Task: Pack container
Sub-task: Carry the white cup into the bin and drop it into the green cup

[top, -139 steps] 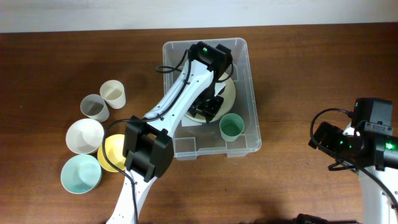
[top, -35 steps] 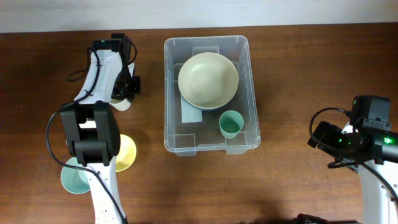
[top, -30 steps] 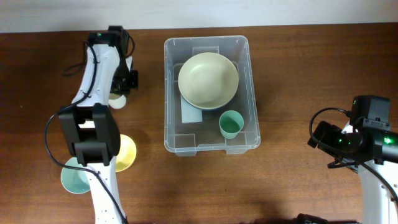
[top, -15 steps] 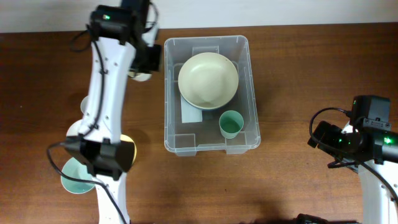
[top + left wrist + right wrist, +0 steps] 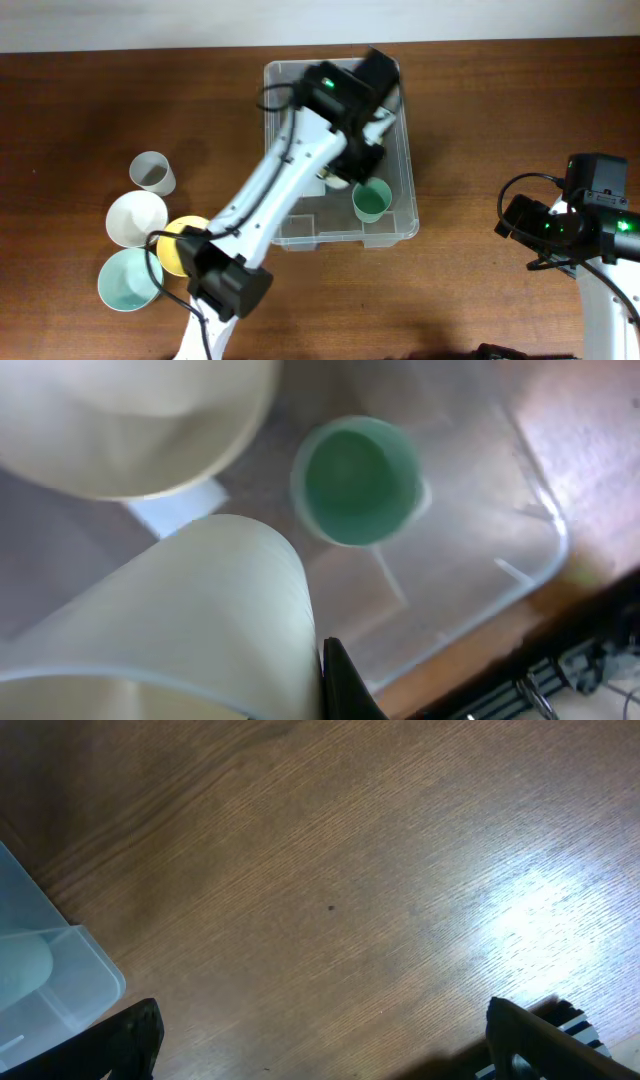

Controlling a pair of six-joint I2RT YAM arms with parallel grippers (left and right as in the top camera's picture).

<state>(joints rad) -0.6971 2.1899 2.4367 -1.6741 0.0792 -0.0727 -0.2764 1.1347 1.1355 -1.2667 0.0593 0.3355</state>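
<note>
From overhead, the left arm is reaching over the container [image 5: 300,228], which is sitting at the far middle of the table [image 5: 480,120]. The left gripper [image 5: 347,170] is hanging above its rim, just beside a green cup [image 5: 372,202] standing in its near right part. A grey cup [image 5: 152,172], white bowl [image 5: 137,217], yellow bowl [image 5: 172,240] and teal bowl [image 5: 128,280] are sitting well to its left.

In the left wrist view, the gripper is pinching a cream cup [image 5: 200,610] above the container floor, with a cream bowl [image 5: 130,420] lying beyond.

In the right wrist view, the right gripper [image 5: 325,1040] is hovering spread wide over bare wood, right of the container's corner.
</note>
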